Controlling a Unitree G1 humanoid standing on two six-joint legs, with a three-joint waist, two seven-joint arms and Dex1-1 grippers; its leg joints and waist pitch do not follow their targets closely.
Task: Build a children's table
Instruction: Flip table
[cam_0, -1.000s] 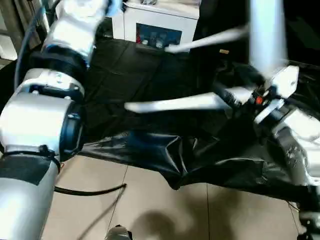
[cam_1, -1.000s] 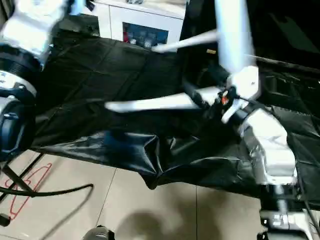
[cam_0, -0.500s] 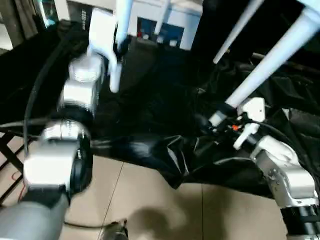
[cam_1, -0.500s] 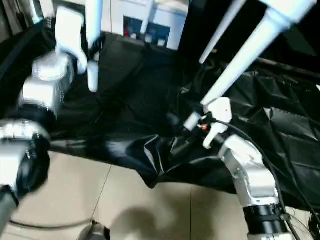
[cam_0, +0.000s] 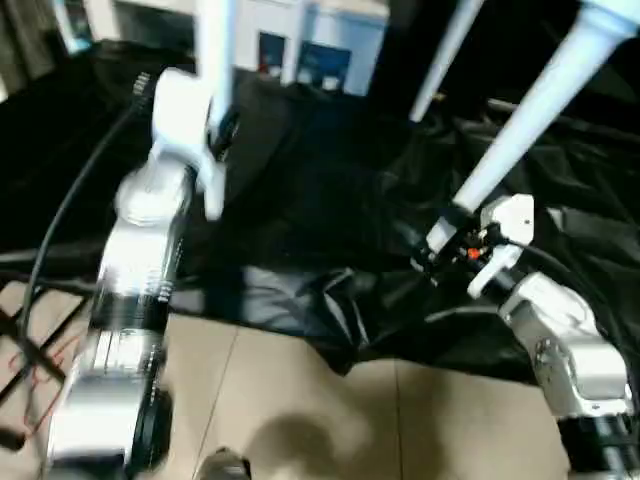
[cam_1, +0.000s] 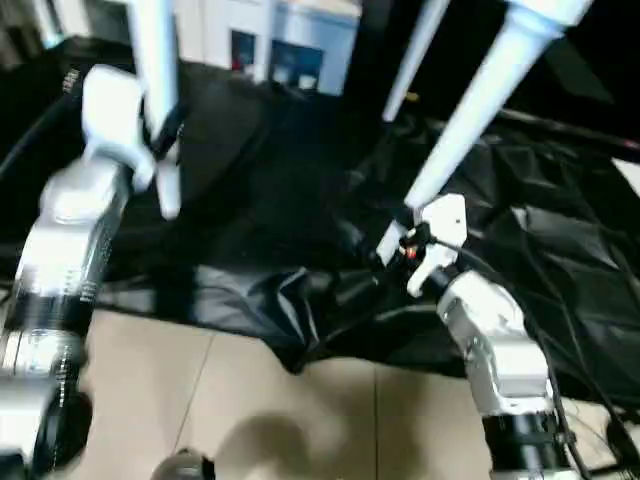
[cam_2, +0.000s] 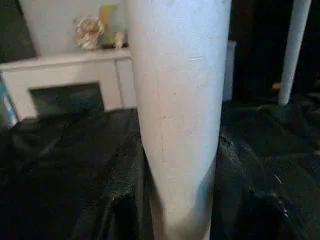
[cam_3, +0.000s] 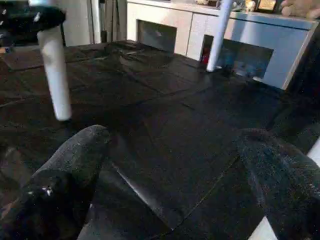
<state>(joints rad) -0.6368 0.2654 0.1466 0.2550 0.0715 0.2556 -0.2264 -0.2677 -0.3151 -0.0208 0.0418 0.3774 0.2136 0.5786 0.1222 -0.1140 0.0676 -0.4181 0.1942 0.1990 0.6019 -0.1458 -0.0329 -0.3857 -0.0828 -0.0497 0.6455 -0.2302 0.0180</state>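
Note:
Several white tapered legs of the children's table rise out of the top of the head views; the table top is out of view. My left gripper (cam_0: 218, 140) is shut on one upright leg (cam_0: 214, 60) near its thin end, and the tip hangs above the black cloth. That leg (cam_2: 175, 115) looms large in the left wrist view. A second leg (cam_0: 530, 110) slants down to my right gripper (cam_0: 425, 250), which stands wide open (cam_3: 175, 165), with the leg's thin end beside one finger (cam_3: 280, 175). Another leg (cam_0: 445, 50) stands further back.
Black plastic sheeting (cam_0: 310, 180) covers the crumpled, folded work surface. A white cabinet (cam_0: 330, 45) with a glass door stands behind it. Beige floor tiles (cam_0: 300, 400) lie in front, and a black cable (cam_0: 60, 220) runs along my left arm.
The head view has barely moved. My left arm has come into full view with the upright leg in its gripper. The right gripper stays at the slanted leg's thin end.

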